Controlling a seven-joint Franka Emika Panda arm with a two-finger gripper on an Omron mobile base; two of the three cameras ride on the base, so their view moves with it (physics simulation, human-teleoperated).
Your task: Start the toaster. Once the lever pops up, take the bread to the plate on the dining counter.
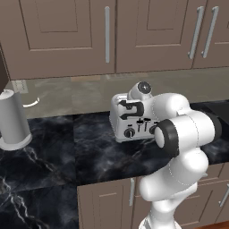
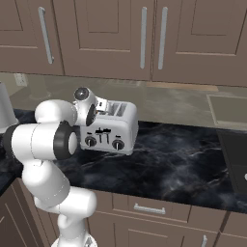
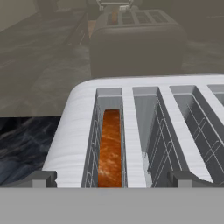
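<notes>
The silver-white toaster (image 1: 130, 129) (image 2: 109, 133) stands on a black marble counter against the wall, its knobs and sliders facing me. My gripper (image 1: 127, 108) (image 2: 103, 106) hovers just over its top at the left end. In the hand view the brown bread (image 3: 110, 148) sits deep in the leftmost slot of the toaster (image 3: 76, 131). The gripper (image 3: 116, 180) is open wide there, one fingertip on each side of that slot and nothing between them. The plate and the dining counter are out of view.
A tall grey canister (image 1: 13, 120) (image 2: 4, 110) stands to the toaster's left on the counter (image 1: 53, 147). Brown wall cabinets hang above, and the glossy backsplash mirrors the toaster. A dark flat panel (image 2: 234, 157) lies at the counter's right end.
</notes>
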